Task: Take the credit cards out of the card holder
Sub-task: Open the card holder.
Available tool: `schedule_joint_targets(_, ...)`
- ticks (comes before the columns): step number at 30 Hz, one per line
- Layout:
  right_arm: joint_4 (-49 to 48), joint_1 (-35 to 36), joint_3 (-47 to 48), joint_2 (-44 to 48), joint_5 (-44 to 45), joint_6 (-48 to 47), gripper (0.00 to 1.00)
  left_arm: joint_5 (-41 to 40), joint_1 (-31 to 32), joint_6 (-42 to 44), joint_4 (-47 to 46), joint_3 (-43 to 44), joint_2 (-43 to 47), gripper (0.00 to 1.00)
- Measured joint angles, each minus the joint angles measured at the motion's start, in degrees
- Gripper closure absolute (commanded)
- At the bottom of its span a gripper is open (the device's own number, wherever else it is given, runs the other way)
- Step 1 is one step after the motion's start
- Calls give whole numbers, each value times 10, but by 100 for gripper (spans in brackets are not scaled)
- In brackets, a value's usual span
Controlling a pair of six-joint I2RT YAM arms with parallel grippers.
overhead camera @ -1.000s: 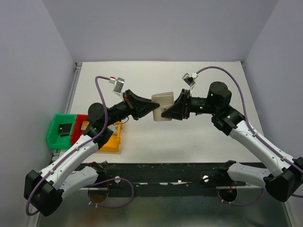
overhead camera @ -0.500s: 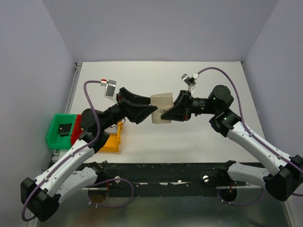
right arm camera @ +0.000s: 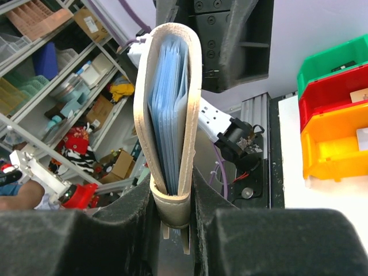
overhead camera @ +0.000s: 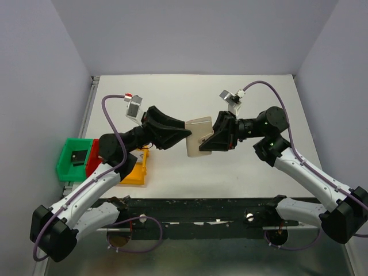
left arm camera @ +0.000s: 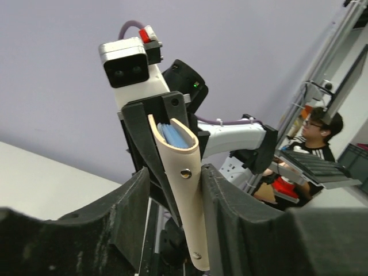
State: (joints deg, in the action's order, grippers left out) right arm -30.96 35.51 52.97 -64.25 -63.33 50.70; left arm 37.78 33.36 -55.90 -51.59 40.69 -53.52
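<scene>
From overhead I can see most of the card holder (overhead camera: 195, 135). It hangs in the air over the middle of the table (overhead camera: 230, 172), and the two wrists crowd in on it from either side. The right gripper (right arm camera: 171, 201) is clamped on it: in its own camera both fingers press on the holder's near end. The holder runs away from the lens edge-on, folded shut, with light-blue leaves showing between the tan edges. I cannot tell whether any credit cards sit between those leaves. The left gripper (left arm camera: 176, 172) has a finger on each side of the same holder. Its camera does not show whether those fingers are pressing or only standing beside it, because the right gripper's black finger fills part of the gap. Both arms are lifted off the table with elbows bent, the forearms angle inward, and the grippers point at each other nearly nose to nose. On my left side the green bin (right arm camera: 328, 60), red bin (right arm camera: 333, 86) and yellow bin (right arm camera: 333, 149) stand in a row. The left arm covers part of the red and yellow ones from above. A small dark flat piece (overhead camera: 77, 156) lies in the green bin, too small to identify.
</scene>
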Motion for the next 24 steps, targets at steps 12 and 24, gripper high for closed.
schedule_joint_targets(12, -8, 0, -1, -5, -22, 6, 86, 58, 0, -78, -101, 1, -49, 67)
schedule_joint_targets(24, 56, -1, 24, -9, -27, -43, 75, 90, -6, -73, -85, 20, -54, 91)
